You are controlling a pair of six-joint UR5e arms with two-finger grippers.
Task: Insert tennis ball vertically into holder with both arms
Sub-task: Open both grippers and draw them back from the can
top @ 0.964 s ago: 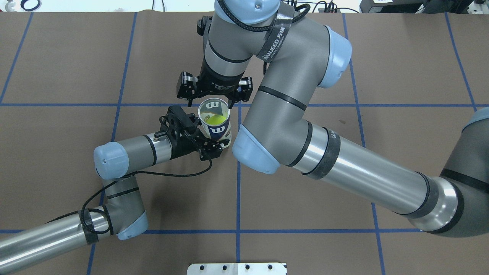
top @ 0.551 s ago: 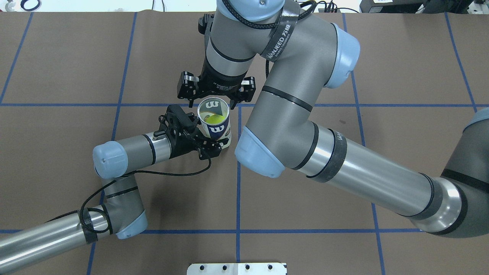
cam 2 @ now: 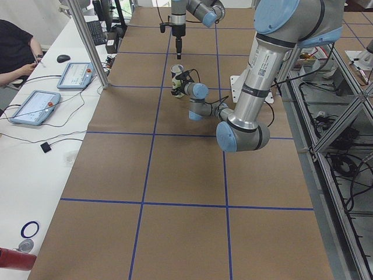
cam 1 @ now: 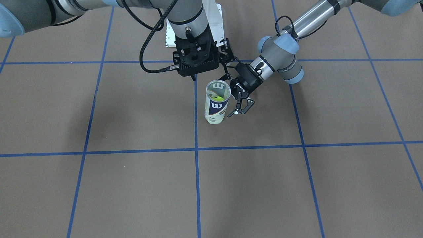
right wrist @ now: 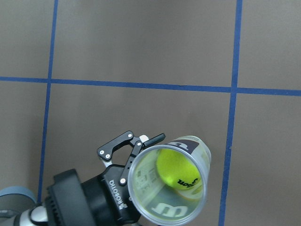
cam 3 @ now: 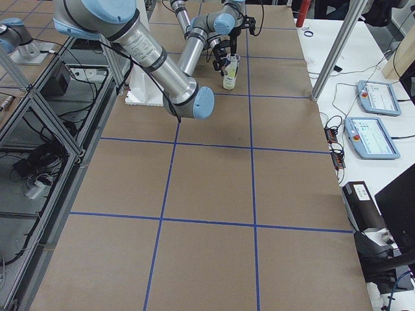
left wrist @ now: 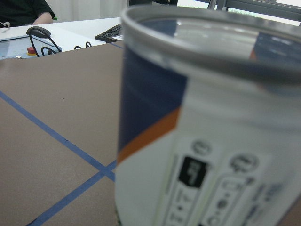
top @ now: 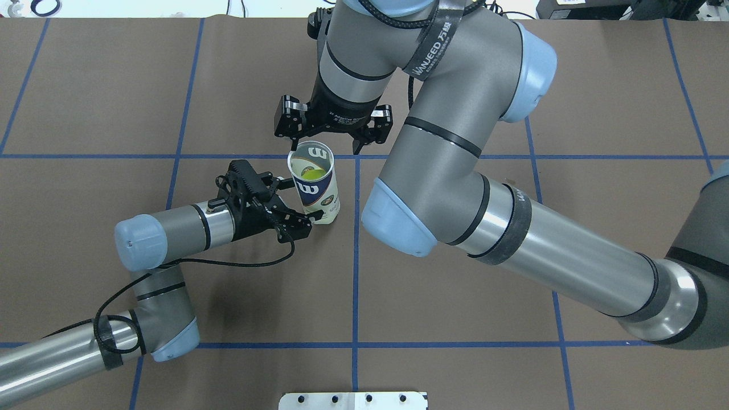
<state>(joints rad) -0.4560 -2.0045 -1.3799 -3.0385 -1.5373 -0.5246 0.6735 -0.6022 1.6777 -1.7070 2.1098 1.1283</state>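
Overhead exterior view: the ball (top: 310,172) rests inside the upright can (top: 320,196), so the left gripper (cam 1: 241,108) beside it and the right gripper (top: 324,138) above both gape empty, seemingly finished.

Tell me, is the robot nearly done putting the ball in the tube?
Nearly. Done: the tennis ball sits inside the holder, which stands upright on the table. In hand: nothing; the left gripper is open beside the holder, and the right gripper is open above it. Left: probably just backing both grippers away.
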